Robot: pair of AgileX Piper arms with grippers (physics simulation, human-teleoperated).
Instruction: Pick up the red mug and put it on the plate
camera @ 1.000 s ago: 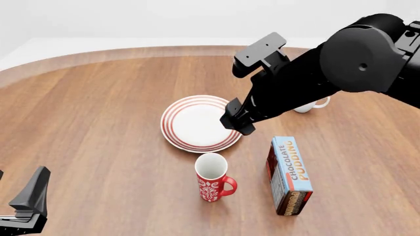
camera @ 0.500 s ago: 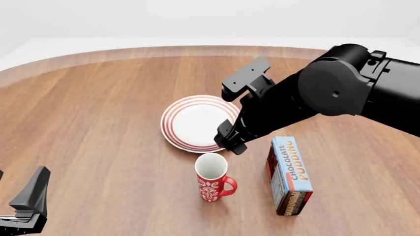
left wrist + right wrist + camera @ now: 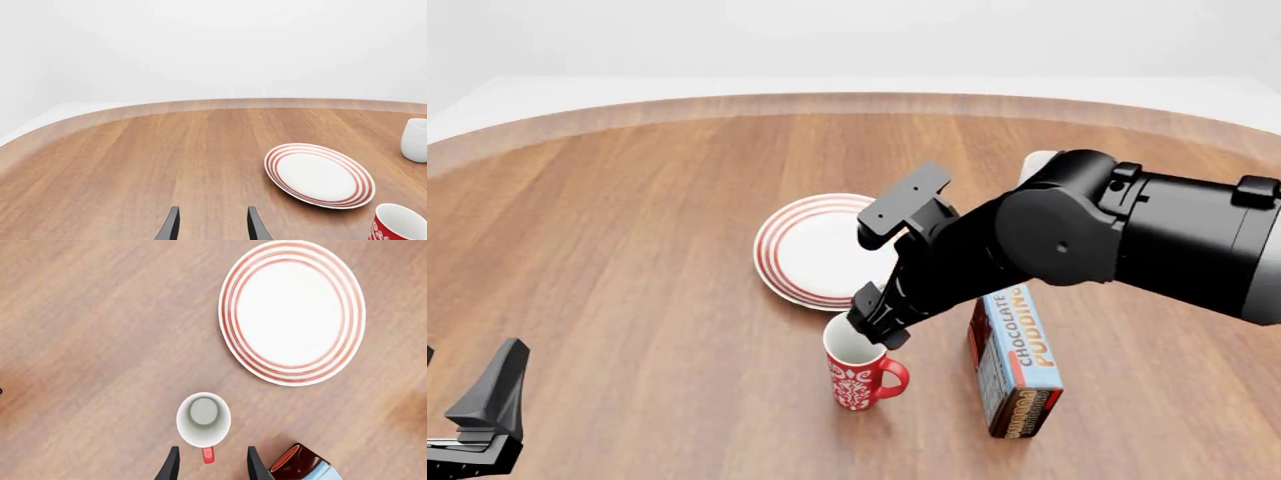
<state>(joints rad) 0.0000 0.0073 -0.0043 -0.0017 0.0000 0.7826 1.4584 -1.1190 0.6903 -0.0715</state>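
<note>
The tall red ceramic mug with white ornamental pattern (image 3: 858, 368) stands upright on the wooden desk (image 3: 627, 260), its long axis vertical and its white mouth facing up, just in front of the round white plate with concentric red rings (image 3: 817, 250) but apart from it. In the front view its red loop handle sticks out toward the right, toward the chocolate pudding box (image 3: 1017, 355) lying near it. As glazed ceramic it should be rigid, fairly heavy for its size, smooth and so somewhat slippery, and breakable if dropped or knocked over. The rim wall beside the handle, or the handle itself, looks the likeliest hold; a pinch across one wall, one finger inside and one outside, would suit. The right end effector (image 3: 211, 464) hangs directly above the mug with its fingers spread, straddling the handle in the right wrist view, grasping nothing. The left end effector (image 3: 211, 225) sits released and empty at the near left edge
</note>
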